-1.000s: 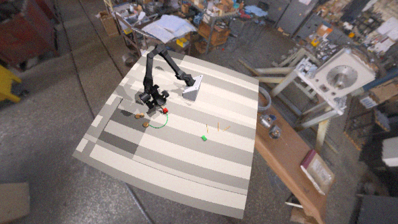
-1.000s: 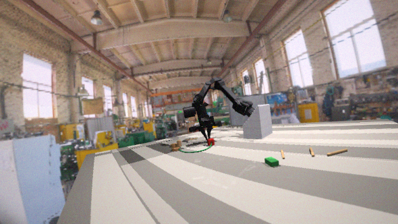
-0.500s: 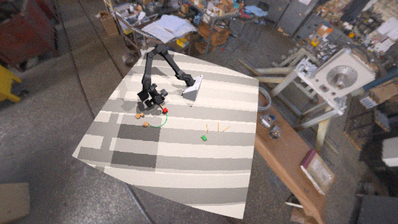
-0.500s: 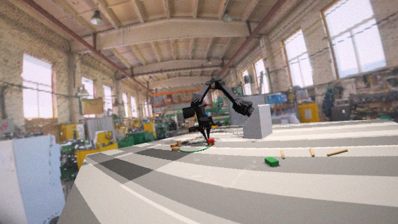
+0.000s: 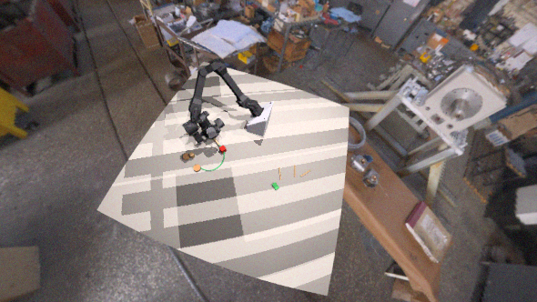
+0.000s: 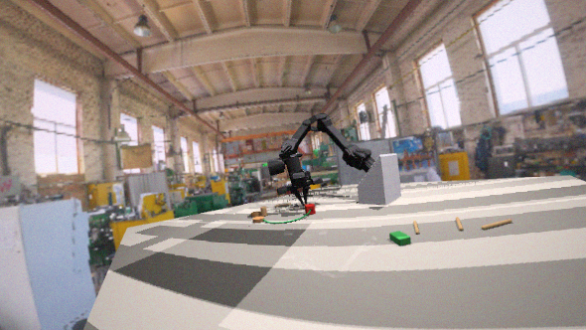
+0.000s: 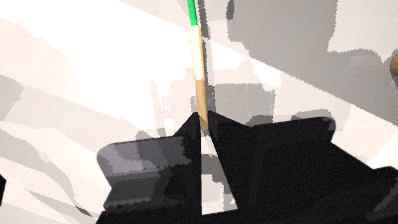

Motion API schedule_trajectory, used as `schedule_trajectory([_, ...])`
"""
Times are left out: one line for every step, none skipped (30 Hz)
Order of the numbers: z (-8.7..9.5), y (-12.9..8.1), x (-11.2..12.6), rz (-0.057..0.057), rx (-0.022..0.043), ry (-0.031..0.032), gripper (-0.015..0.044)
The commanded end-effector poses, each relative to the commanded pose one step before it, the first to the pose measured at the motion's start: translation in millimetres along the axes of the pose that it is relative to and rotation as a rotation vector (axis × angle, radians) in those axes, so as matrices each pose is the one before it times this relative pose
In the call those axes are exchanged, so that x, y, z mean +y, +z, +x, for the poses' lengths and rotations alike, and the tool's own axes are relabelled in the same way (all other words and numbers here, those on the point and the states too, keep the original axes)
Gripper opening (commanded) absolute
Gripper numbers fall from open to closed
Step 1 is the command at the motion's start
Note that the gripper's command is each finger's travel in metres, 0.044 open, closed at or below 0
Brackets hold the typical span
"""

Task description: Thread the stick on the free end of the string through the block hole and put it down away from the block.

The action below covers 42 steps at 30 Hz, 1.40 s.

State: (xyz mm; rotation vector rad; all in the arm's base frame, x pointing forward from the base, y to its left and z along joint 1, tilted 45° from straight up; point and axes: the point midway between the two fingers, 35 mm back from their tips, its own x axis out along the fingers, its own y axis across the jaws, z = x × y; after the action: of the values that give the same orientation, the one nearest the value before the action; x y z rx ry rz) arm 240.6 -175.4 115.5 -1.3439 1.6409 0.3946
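My gripper [image 5: 210, 135] [image 6: 301, 198] [image 7: 202, 116] is shut on the near end of the thin wooden stick [image 7: 199, 75] [image 5: 216, 142], low over the table. The green string [image 7: 192, 11] leaves the stick's far end and runs out of the top of the wrist view. The red block [image 5: 222, 148] [image 6: 310, 206] sits on the table just beyond the stick and is not in the wrist view. The string [image 5: 219, 164] [image 6: 288, 221] curves from the block to the round wooden button [image 5: 197, 167] [image 6: 257, 219].
Two small brown cylinders [image 5: 187, 156] [image 6: 259, 212] lie beside the button. Three loose sticks [image 5: 294, 171] [image 6: 459, 224] and a green block [image 5: 275, 186] [image 6: 399, 238] lie to the right. The arm's grey base [image 5: 260, 119] [image 6: 379, 179] stands behind on the striped table [image 5: 273, 236] [image 6: 348, 278].
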Motion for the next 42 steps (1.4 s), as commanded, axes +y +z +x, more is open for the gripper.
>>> schedule_trajectory([-2.97,-5.91,-2.86,0.0055,-0.00401,-0.0023,0.0])
schedule_trajectory([-0.07,-1.17,0.08,0.0028,-0.00052,0.00102,0.0])
schedule_trajectory([-0.07,-1.18,0.1,0.0028,-0.00076,0.00107,0.0])
schedule_trajectory([-0.07,-1.24,0.18,0.0035,-0.00075,0.00123,0.0])
schedule_trajectory([-0.11,-1.23,0.2,0.0037,-0.00042,0.0014,0.0])
schedule_trajectory([-0.15,-1.13,0.16,0.0031,-0.00029,0.00147,0.0])
schedule_trajectory([-0.13,-1.18,0.17,0.0037,-0.00084,0.00217,0.0])
schedule_trajectory([-0.11,-0.69,0.15,0.0032,-0.00023,0.00213,0.0])
schedule_trajectory([-0.27,-0.12,0.06,-0.0001,0.00008,0.00006,0.0])
schedule_trajectory([-0.55,-0.25,0.12,-0.0003,0.00016,0.00013,0.0])
schedule_trajectory([-0.76,-0.35,0.17,-0.0004,0.00022,0.00019,0.0])
schedule_trajectory([-0.99,-0.45,0.23,-0.0005,0.00029,0.00024,0.0])
schedule_trajectory([0.21,-0.15,0.04,-0.0002,-0.00031,-0.0018,0.0])
schedule_trajectory([0.63,-0.45,0.13,-0.0006,-0.00089,-0.00543,0.0])
schedule_trajectory([1.04,-0.75,0.23,-0.0011,-0.00133,-0.0091,0.0])
schedule_trajectory([1.27,-0.96,0.31,-0.0014,-0.00141,-0.01149,0.0])
schedule_trajectory([1.23,-0.99,0.33,-0.0015,-0.00111,-0.01163,0.0])
schedule_trajectory([1.2,-1.01,0.35,-0.0016,-0.00081,-0.01171,0.0])
schedule_trajectory([1.16,-1.03,0.37,-0.0017,-0.00051,-0.0118,0.0])
schedule_trajectory([1.12,-1.05,0.39,-0.0018,-0.0002,-0.01187,0.0])
schedule_trajectory([1.08,-1.07,0.41,-0.0019,0.0001,-0.01195,0.0])
schedule_trajectory([1.04,-1.09,0.44,-0.002,0.00041,-0.01201,0.0])
schedule_trajectory([1.0,-1.11,0.46,-0.002,0.00072,-0.01203,0.0])
schedule_trajectory([0.96,-1.13,0.48,-0.0022,0.00103,-0.01213,0.0])
schedule_trajectory([0.91,-1.14,0.5,-0.0022,0.00133,-0.01213,0.0])
schedule_trajectory([0.7,-0.92,0.42,-0.0019,0.00129,-0.00971,0.0])
schedule_trajectory([0.41,-0.56,0.26,-0.0012,0.00087,-0.00584,0.0])
schedule_trajectory([0.13,-0.19,0.09,-0.0004,0.0003,-0.00195,0.0])
schedule_trajectory([0.0,0.0,0.0,0.0,0.0,0.0,0.0])
schedule_trajectory([0.0,0.0,0.0,0.0,0.0,0.0,0.0])
schedule_trajectory([0.0,0.0,0.0,0.0,0.0,0.0,0.0])
schedule_trajectory([0.0,0.0,0.0,0.0,0.0,0.0,0.0])
schedule_trajectory([0.0,0.0,0.0,0.0,0.0,0.0,0.0])
schedule_trajectory([0.0,0.0,0.0,0.0,0.0,0.0,0.0])
schedule_trajectory([0.0,0.0,0.0,0.0,0.0,0.0,0.0])
schedule_trajectory([0.0,0.0,0.0,0.0,0.0,0.0,0.0])
schedule_trajectory([0.0,0.0,0.0,0.0,0.0,0.0,0.0])
schedule_trajectory([0.0,0.0,0.0,0.0,0.0,0.0,0.0])
schedule_trajectory([0.0,0.0,0.0,0.0,0.0,0.0,0.0])
schedule_trajectory([0.0,0.0,0.0,0.0,0.0,0.0,0.0])
schedule_trajectory([0.0,0.0,0.0,0.0,0.0,0.0,0.0])
schedule_trajectory([0.0,0.0,0.0,0.0,0.0,0.0,0.0])
